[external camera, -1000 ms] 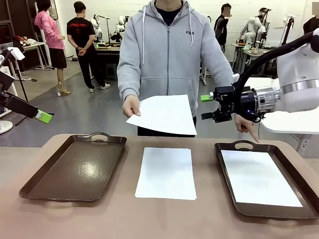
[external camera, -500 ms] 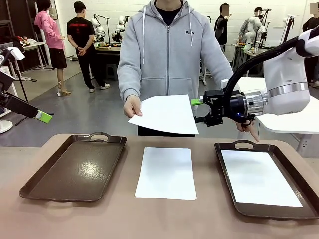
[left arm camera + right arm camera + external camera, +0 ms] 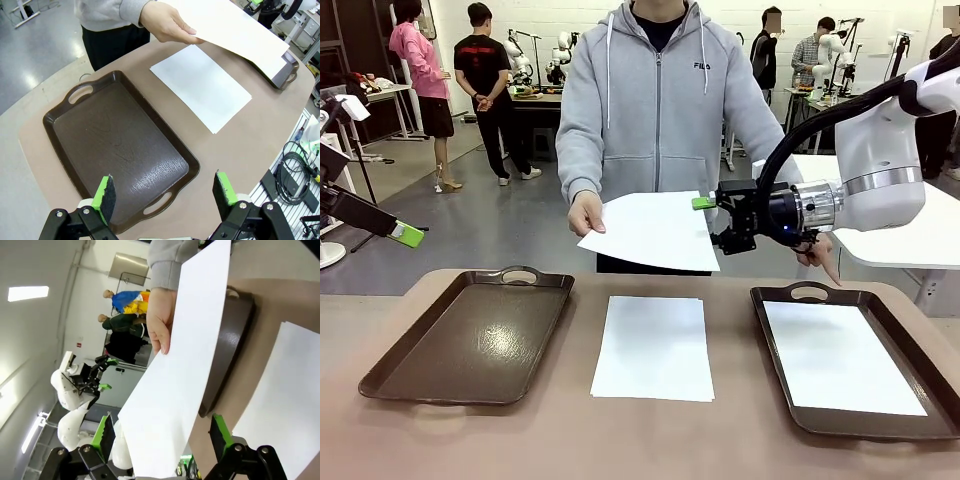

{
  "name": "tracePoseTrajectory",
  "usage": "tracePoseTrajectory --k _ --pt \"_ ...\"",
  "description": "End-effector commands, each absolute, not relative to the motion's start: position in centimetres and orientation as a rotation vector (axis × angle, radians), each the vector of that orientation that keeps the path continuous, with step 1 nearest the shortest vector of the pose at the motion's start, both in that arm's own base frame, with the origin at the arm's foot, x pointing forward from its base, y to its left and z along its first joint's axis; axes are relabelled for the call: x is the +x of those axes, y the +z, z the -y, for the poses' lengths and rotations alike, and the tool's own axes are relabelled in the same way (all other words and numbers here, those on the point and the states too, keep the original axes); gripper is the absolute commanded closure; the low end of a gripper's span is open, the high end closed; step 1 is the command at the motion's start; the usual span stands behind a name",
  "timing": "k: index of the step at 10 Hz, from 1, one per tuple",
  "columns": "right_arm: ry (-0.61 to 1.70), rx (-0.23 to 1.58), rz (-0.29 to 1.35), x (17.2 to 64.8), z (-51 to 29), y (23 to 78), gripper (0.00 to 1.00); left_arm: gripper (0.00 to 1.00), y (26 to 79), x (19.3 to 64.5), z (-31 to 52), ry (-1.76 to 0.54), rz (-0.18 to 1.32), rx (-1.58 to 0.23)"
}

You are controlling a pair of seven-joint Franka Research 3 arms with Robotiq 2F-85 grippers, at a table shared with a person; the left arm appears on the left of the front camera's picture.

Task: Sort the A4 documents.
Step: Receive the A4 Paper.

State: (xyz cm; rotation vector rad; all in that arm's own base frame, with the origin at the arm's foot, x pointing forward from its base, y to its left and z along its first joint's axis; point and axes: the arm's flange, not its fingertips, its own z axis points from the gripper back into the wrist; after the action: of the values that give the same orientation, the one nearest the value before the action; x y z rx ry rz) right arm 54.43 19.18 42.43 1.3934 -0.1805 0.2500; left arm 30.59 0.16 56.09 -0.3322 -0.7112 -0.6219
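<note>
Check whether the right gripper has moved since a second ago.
Yes: the right gripper moved picture-left, away from the right tray, up to the held sheet.

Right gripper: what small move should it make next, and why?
Probably ease the right gripper slightly forward onto the sheet that the person's hand holds out above the table. Its jaws stand open right at the sheet's edge, so a little more overlap should make for a surer grip.

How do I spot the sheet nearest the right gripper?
Beyond the tan table stands a person in a grey hoodie. That person's hand holds a thin white A4 paper sheet in the air beside the right gripper. Both other sheets lie flat.
</note>
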Motion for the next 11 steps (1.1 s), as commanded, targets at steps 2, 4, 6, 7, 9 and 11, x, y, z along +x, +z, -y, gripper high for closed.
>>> tracePoseTrajectory --k 2,4,6,7,9,11 --pt "0.178 1.419 0.193 55.1 -21.0 42.4 0.0 0.0 56.0 30.7 -0.1 -0.62 0.71 -0.329" --pt "0.184 1.419 0.158 55.1 -21.3 42.2 0.0 0.0 56.0 30.7 -0.1 -0.62 0.71 -0.329" --pt "0.189 1.427 0.116 54.9 -21.3 42.1 0.0 0.0 56.0 30.7 -0.1 -0.62 0.71 -0.329" --pt "0.197 1.437 0.088 54.9 -21.3 42.0 0.0 0.0 56.0 30.7 -0.1 -0.62 0.71 -0.329" --pt "0.219 1.454 0.061 54.7 -21.4 41.9 0.1 0.0 56.0 30.7 -0.1 -0.62 0.71 -0.329" --pt "0.237 1.459 0.041 54.5 -21.7 41.9 0.29 0.0 56.0 30.7 -0.1 -0.62 0.71 -0.329"
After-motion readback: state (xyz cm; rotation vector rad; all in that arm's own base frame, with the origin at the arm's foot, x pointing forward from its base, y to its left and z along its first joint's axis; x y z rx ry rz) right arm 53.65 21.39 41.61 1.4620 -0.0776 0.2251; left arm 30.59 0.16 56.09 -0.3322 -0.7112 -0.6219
